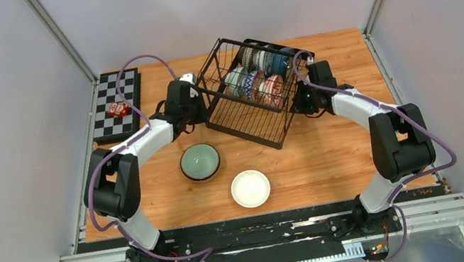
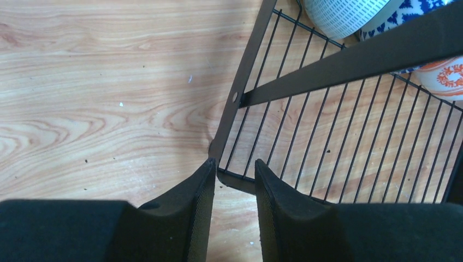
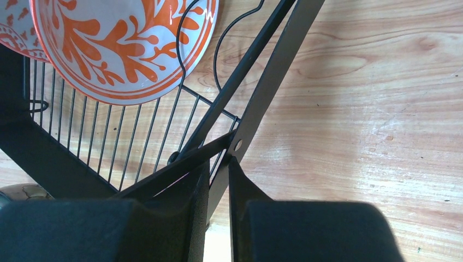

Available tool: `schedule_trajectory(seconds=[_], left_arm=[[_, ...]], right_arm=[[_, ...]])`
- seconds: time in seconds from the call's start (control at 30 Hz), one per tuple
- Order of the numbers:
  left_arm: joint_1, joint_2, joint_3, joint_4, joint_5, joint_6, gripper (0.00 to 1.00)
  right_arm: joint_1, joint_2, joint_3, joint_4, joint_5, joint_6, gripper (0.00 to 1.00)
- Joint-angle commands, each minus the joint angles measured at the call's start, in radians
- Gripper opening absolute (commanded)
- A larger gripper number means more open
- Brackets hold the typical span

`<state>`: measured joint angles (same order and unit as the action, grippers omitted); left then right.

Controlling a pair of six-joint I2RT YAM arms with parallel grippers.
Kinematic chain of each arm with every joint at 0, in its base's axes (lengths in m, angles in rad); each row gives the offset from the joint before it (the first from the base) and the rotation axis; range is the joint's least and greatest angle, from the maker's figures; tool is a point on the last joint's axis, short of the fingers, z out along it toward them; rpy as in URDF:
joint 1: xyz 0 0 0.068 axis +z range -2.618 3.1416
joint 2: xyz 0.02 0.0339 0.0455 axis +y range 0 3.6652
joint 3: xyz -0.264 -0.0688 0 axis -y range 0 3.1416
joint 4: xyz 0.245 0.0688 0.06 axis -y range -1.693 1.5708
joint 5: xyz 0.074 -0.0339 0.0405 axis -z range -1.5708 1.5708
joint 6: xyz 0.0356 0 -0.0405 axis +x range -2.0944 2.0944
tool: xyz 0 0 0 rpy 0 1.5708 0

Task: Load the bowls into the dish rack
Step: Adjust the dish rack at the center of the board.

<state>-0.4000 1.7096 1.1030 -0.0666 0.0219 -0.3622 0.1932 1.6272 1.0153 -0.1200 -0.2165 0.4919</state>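
The black wire dish rack (image 1: 252, 116) stands at the back middle with several bowls (image 1: 262, 79) set on edge inside. A pale green bowl (image 1: 200, 162) and a cream bowl (image 1: 251, 189) sit on the table in front. My left gripper (image 1: 199, 108) is at the rack's left corner. In the left wrist view it (image 2: 233, 162) is narrowly open, with the rack's corner (image 2: 236, 180) at its tips. My right gripper (image 1: 302, 100) is at the rack's right side. In the right wrist view it (image 3: 218, 162) is shut on the rack's frame bar (image 3: 256, 103), beside an orange-patterned bowl (image 3: 120, 43).
A black-and-white checkerboard (image 1: 105, 121) with a small red object (image 1: 117, 109) lies at the back left. Grey walls close in both sides. A white dotted bowl (image 2: 341, 13) and a blue-patterned bowl (image 2: 404, 13) show in the rack in the left wrist view.
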Motion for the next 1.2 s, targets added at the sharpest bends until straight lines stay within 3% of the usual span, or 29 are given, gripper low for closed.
schedule_trajectory(seconds=[0.0,0.4,0.57,0.7,1.17], left_arm=[[-0.019,0.026,0.059,-0.006,0.009,0.033,0.36],[-0.019,0.135,0.058,0.062,0.010,0.058,0.40],[-0.019,0.147,0.042,0.100,0.012,0.052,0.29],[-0.019,0.149,0.038,0.104,0.009,0.051,0.01],[-0.027,0.058,-0.133,0.191,0.040,-0.024,0.00]], right_arm=[[0.017,0.027,-0.035,0.066,-0.065,-0.077,0.03],[0.017,0.007,-0.048,0.083,-0.089,-0.064,0.03],[0.014,0.002,-0.049,0.086,-0.099,-0.057,0.03],[0.011,0.014,-0.036,0.088,-0.102,-0.058,0.03],[0.020,0.137,0.093,0.080,-0.144,-0.077,0.03]])
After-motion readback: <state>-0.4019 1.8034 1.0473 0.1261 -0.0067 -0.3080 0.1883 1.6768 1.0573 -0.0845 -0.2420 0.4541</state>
